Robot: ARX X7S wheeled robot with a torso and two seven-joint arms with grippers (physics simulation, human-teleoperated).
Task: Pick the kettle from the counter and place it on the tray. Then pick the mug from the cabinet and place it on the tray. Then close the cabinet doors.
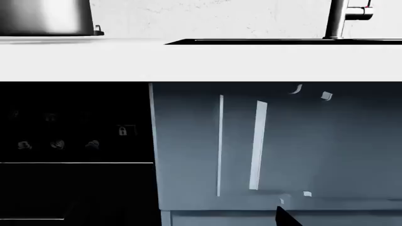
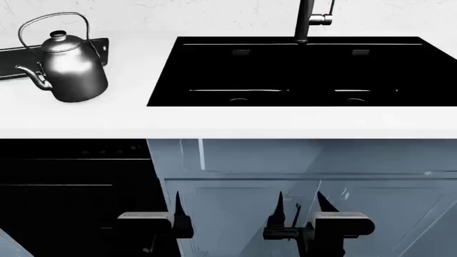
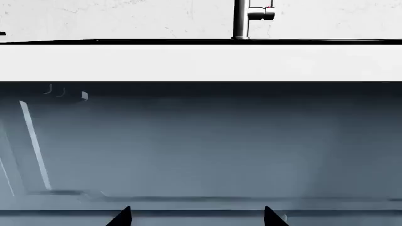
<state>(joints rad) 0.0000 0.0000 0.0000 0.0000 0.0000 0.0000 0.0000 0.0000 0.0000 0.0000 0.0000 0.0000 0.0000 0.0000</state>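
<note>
Both grippers low, before blue-grey cabinet front, below counter edge. Left gripper: one fingertip visible, jaw state could not be told. Right gripper: fingers spread wide, holding nothing. Kettle stood upright far left on counter, just before black tray, untouched. Sink right of it. Mug not visible. Judgement: raise left arm well clear of counter edge, grip arched handle from above.

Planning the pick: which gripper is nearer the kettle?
The left gripper, before the black oven; the right gripper sits below the sink, farther from the kettle.
</note>
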